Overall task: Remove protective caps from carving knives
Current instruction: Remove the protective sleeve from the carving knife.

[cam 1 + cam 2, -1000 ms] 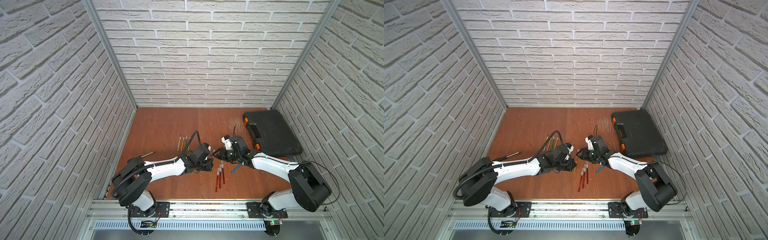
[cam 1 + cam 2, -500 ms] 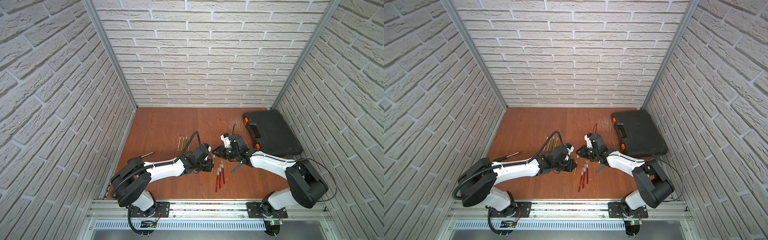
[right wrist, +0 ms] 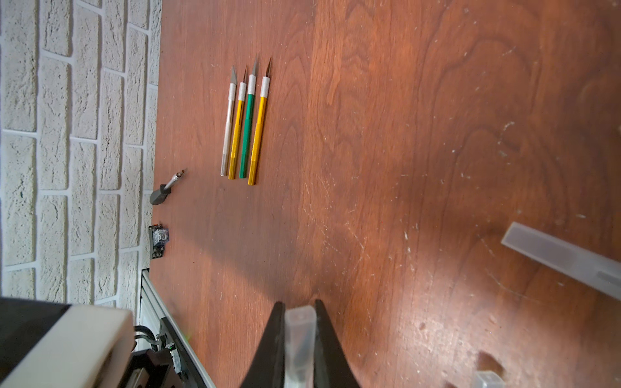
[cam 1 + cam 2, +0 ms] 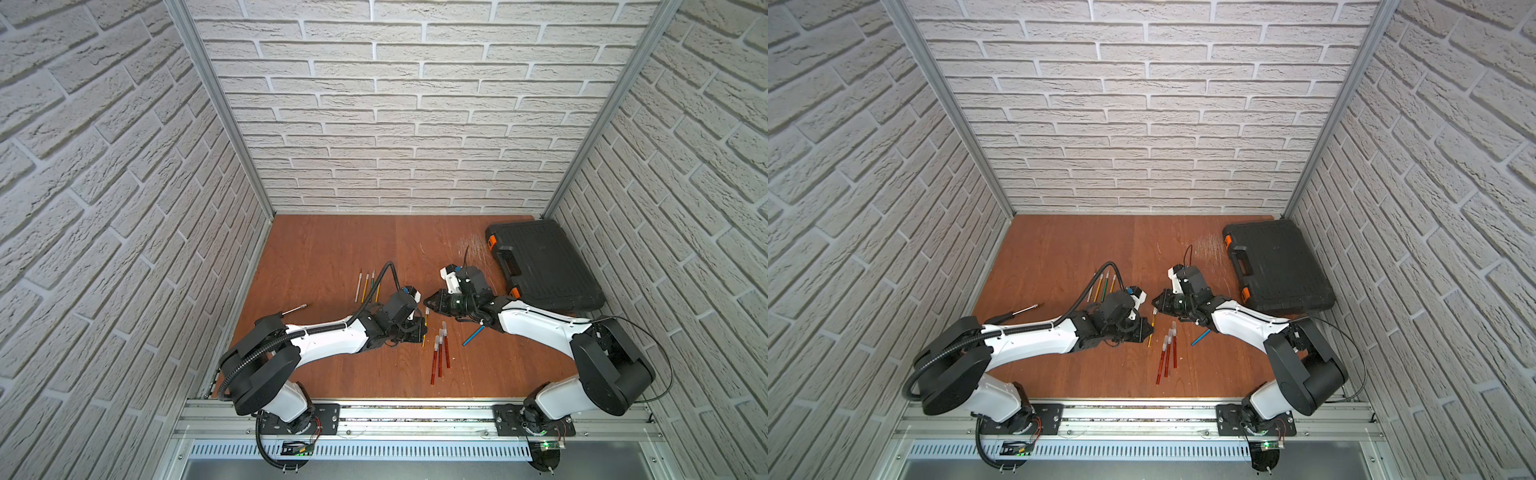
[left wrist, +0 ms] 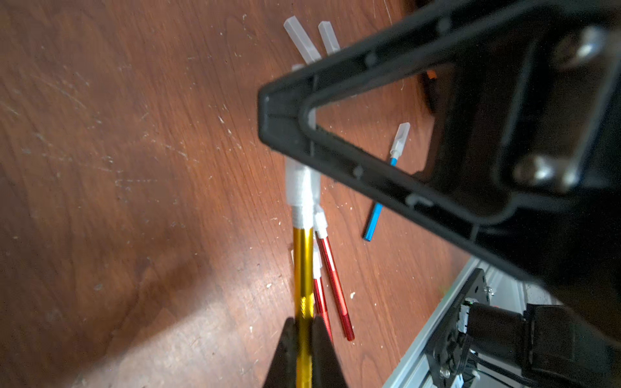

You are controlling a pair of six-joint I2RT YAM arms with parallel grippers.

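My left gripper [image 5: 302, 322] is shut on the handle of a gold carving knife [image 5: 302, 262], held just above the table near its middle [image 4: 424, 332]. The knife's translucent protective cap [image 3: 300, 336] sits between the fingers of my right gripper [image 3: 298, 305], which is shut on it. Both grippers meet end to end in both top views, left [image 4: 1147, 329] and right [image 4: 1155, 306]. Three capped red knives [image 4: 439, 353] lie beside them, and a capped blue knife [image 4: 473, 335] lies further right. Several uncapped knives [image 3: 245, 127] lie in a row at the far left.
A closed black tool case [image 4: 540, 266] stands at the back right of the wooden table [image 4: 332, 249]. A black-handled screwdriver [image 4: 296, 309] lies near the left wall. Brick walls enclose three sides, and a metal rail [image 4: 415, 415] runs along the front.
My right gripper has closed onto the cap of the gold knife. The left gripper has kept hold of the handle without moving.
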